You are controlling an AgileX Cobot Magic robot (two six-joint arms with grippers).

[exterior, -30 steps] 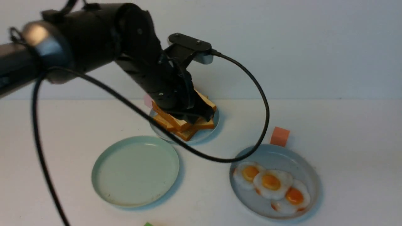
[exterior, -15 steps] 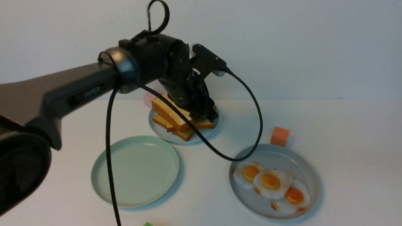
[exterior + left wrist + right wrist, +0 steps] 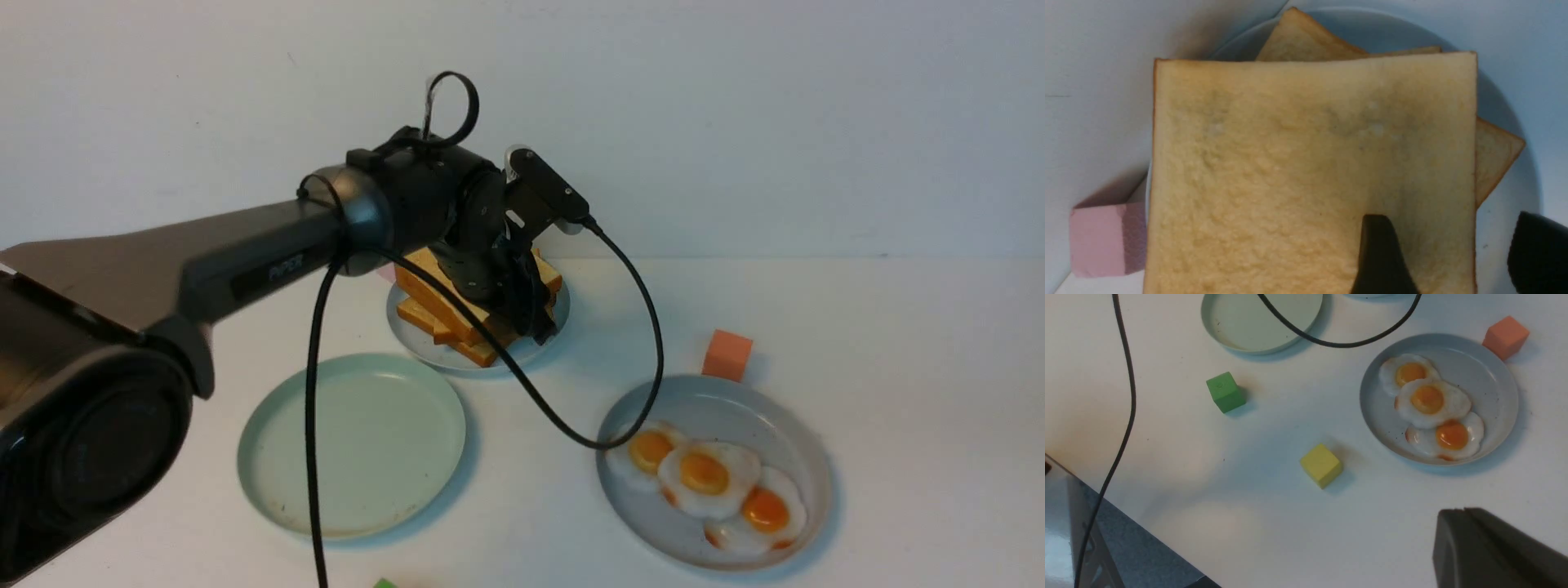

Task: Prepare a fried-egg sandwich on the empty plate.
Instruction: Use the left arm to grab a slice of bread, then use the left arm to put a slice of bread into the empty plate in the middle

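Trouble is most likely at the toast stack (image 3: 445, 306). The left gripper (image 3: 535, 322) hangs over it with jaws spread. In the left wrist view one finger (image 3: 1382, 257) is above the top slice (image 3: 1306, 163) and the other is outside its edge, over the small plate (image 3: 1506, 192). I judge that closing like this catches only a narrow strip near the crust. The slice can then turn in the grip or slip out when it is lifted. In the front view this slice lies tilted on the ones under it, so a pull can also drag a lower slice off the plate.

The cable (image 3: 522, 384) hangs low from the wrist and reaches the rim of the grey plate (image 3: 735, 400). A swing toward the near right may sweep it over the eggs (image 3: 706, 474).

The right gripper (image 3: 1457, 535) is pressed together and holds nothing, above the near table.

The small plate, far in the middle, holds the fanned stack, and a pink cube (image 3: 1106, 239) sits just beside it. The grey plate, near right, holds three overlapping eggs, with an orange cube (image 3: 727, 354) just beyond it. The mint plate (image 3: 351, 445), near left, is bare, so nothing is built on it yet. A green cube (image 3: 1224, 392) and a yellow cube (image 3: 1321, 464) lie loose on the table nearer the robot.
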